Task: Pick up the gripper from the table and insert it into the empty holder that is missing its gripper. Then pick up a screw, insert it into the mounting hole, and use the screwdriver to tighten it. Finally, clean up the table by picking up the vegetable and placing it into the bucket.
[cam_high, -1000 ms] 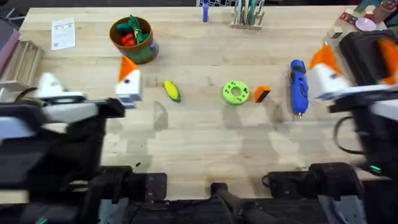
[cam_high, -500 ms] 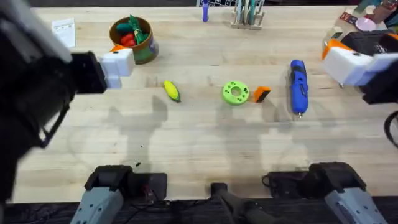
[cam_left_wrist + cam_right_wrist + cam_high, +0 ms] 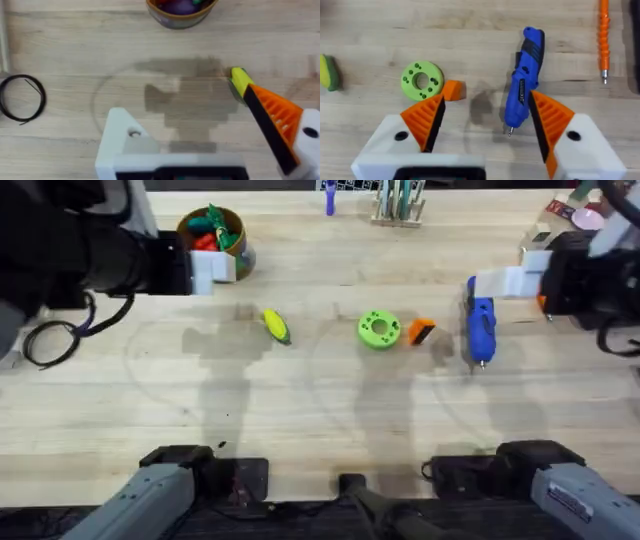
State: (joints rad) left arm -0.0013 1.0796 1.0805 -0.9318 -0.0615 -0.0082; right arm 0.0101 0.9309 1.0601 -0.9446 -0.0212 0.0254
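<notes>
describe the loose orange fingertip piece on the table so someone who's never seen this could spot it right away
In the overhead view, find the bright green ring with small holes near the middle of the wooden table. The orange fingertip piece lies just beside it, between the ring and the blue screwdriver. It is a small orange wedge with a dark side, lying loose on the wood.

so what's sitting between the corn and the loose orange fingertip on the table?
In the overhead view, only the green disc with holes lies between the corn and the orange fingertip, close beside the fingertip. The rest of that stretch is bare wood.
</notes>
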